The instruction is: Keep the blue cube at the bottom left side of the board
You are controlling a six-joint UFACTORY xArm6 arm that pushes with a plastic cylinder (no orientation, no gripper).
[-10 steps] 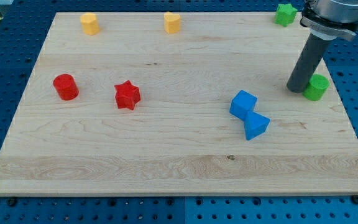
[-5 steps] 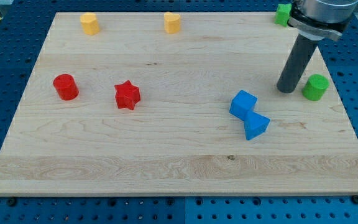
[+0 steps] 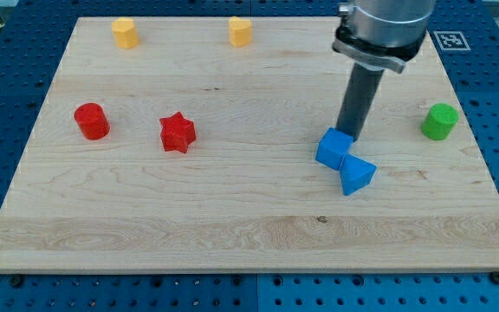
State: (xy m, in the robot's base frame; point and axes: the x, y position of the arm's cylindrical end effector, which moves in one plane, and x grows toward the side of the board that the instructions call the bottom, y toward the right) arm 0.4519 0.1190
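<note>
The blue cube (image 3: 334, 148) sits on the wooden board (image 3: 232, 217) right of centre. A second blue block (image 3: 356, 175), wedge-like, touches its lower right corner. My tip (image 3: 348, 134) stands at the cube's upper right edge, touching or nearly touching it. The dark rod rises from there toward the view's top.
A red cylinder (image 3: 91, 121) and a red star (image 3: 178, 133) lie at the view's left. Two yellow blocks (image 3: 125, 32) (image 3: 240, 30) sit near the top edge. A green cylinder (image 3: 439, 121) is at the right. The arm hides part of the top edge right of centre.
My tip has moved left from beside the green cylinder to the blue cube's upper right. The blue cube has shifted slightly left and down. The green star is now hidden by the arm.
</note>
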